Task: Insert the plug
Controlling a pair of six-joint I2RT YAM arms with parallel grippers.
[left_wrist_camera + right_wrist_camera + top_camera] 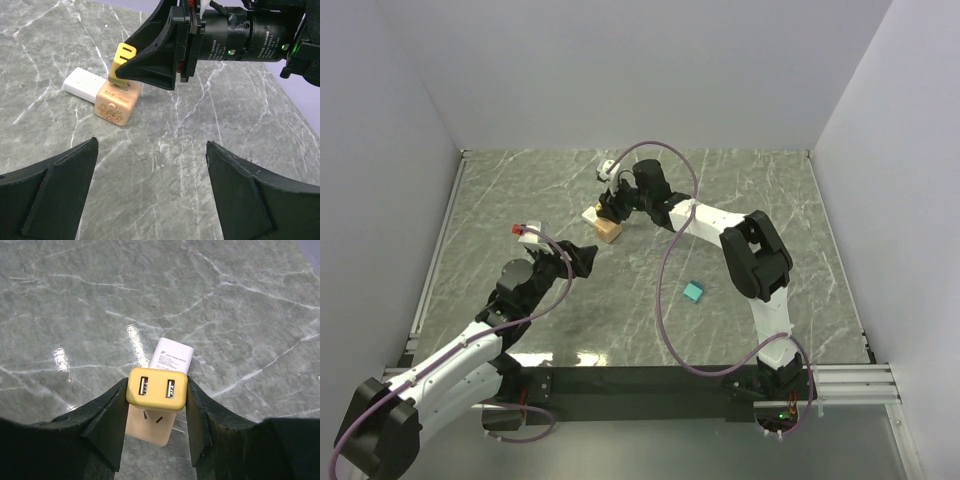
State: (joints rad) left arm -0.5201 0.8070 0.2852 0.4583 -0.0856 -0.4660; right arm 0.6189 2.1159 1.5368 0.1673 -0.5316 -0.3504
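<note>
The left gripper (585, 258) is held spread wide over the table's (770, 200) left half. Toward the far edge, the yellow plug (156, 389) is pinched by the right gripper (611, 207), tilted atop the beige socket cube (116, 103).

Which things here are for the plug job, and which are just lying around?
For the job: yellow plug, held by the right gripper; peach socket cube below it.
Just lying about: small teal block; white charger touching the cube.
</note>
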